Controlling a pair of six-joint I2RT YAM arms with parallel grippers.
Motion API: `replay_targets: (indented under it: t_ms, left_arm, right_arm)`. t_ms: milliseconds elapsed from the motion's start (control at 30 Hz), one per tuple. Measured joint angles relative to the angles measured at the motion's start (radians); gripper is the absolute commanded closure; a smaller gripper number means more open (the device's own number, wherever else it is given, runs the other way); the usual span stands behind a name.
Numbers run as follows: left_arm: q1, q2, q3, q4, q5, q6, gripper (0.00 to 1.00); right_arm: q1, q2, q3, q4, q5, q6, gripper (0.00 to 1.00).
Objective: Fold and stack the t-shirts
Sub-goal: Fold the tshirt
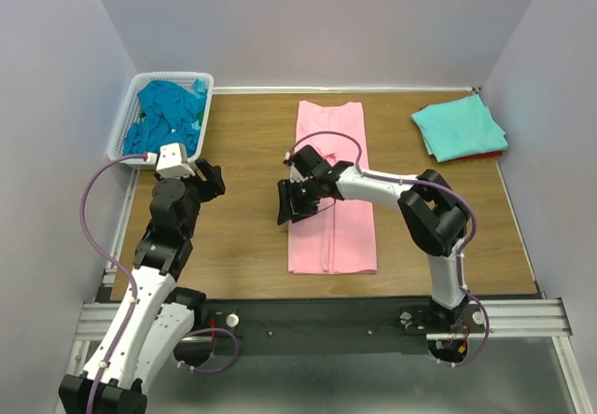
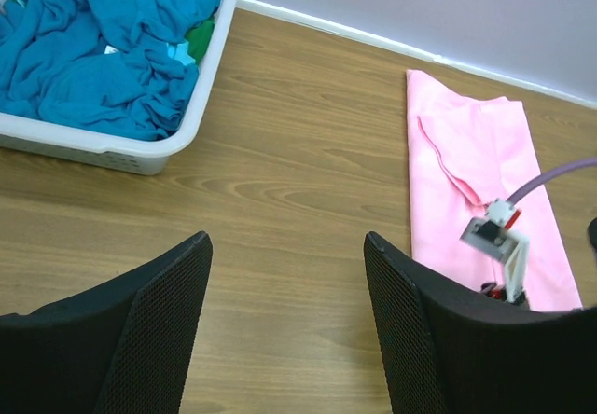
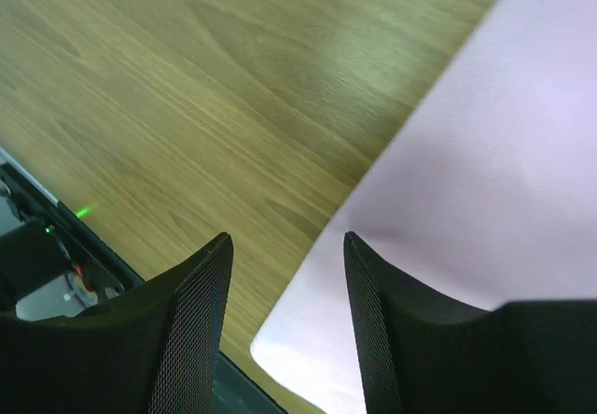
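R gripper (image 3: pixel 286 241): jaws part-way apart, nothing clamped. One of its fingers (image 3: pixel 191 321) sits over bare wood and the other over pink cloth, w/ the shirt's left edge running btwn them; can't tell if they touch the cloth. Fingers are black and flat-faced w/ fine mesh texture. Behind them the wrist tips down, the white forearm lies leftward across the pink shirt (image 1: pixel 332 190), the elbow is raised at right, and the base is at the near-right edge. Pink shirt lies mid-surface, smooth and soft, folded lengthwise into a long narrow strip running far to near, w/ a tucked sleeve showing toward its far end. L gripper (image 2: pixel 287 241): jaws wide apart, empty, hanging over bare wood, same black mesh fingers. L wrist is turned right, and the arm rises from the near-left base to just beside the basket (image 1: pixel 126 130). Basket is white plastic lattice in the far-left corner, holding crumpled teal-blue shirts (image 1: pixel 168 116). Far right, the aqua shirt (image 1: pixel 459 127) is folded to a rough square and lies on a red shirt (image 1: pixel 485 156), only a thin edge of which shows. Surface (image 1: pixel 242 237) is brown wood-grain.
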Motion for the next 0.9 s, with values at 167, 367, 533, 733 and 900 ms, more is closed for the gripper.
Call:
replay_targets:
  t_ms: [167,367,533,733,900]
  left_arm:
    - [0.0,0.032,-0.013,0.008,0.047,0.002,0.24]
    - [-0.014,0.205,0.068,-0.061,0.177,-0.008,0.24]
    - [-0.118,0.31,0.116,-0.146,0.278,-0.042,0.24]
    - [-0.243,0.427,0.139,-0.261,0.321,-0.087,0.24]
    - [-0.323,0.463,0.139,-0.318,0.326,-0.128,0.24]
  right_arm:
    - [-0.023,-0.123,-0.033,-0.025,0.084,0.006,0.4]
    - [-0.117,-0.483,-0.29,-0.101,0.227,0.007,0.39]
    - [-0.161,-0.679,-0.495,-0.212,0.329,0.036,0.37]
    - [-0.164,-0.758,-0.637,-0.309,0.38,0.074,0.37]
    - [-0.166,-0.752,-0.664,-0.322,0.382,0.084,0.38]
